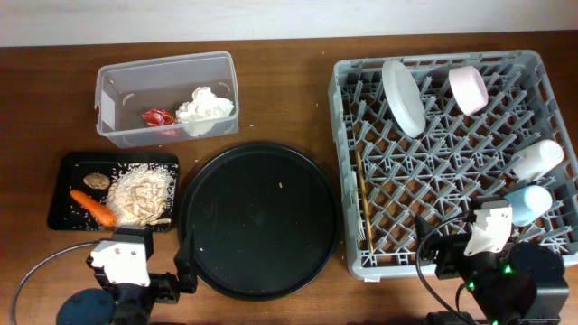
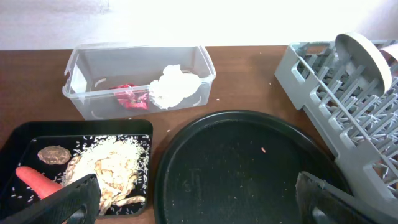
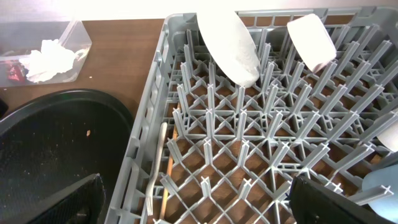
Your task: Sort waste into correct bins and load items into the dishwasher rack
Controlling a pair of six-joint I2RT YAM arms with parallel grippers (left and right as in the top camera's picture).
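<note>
Finding waste separated by kind: napkins (image 1: 205, 106) and red wrapper (image 1: 159, 117) in the clear tub (image 1: 107, 99), food scraps (image 1: 143, 194) in the black tray (image 1: 65, 176); plate (image 1: 403, 97) propped upright between pegs of the rack (image 1: 433, 61). Released and empty: left end effector (image 2: 199, 202), right end effector (image 3: 196, 202).

A: What is sitting in the rack (image 3: 146, 118)?
B: The plate (image 3: 227, 43) and bowl (image 3: 311, 34) are leaning among the far pegs; the fork (image 3: 157, 162) and chopsticks (image 3: 168, 180) are lying along the left wall
A: And the right gripper (image 3: 194, 186)?
B: It is hovering above, fingers spread wide
</note>
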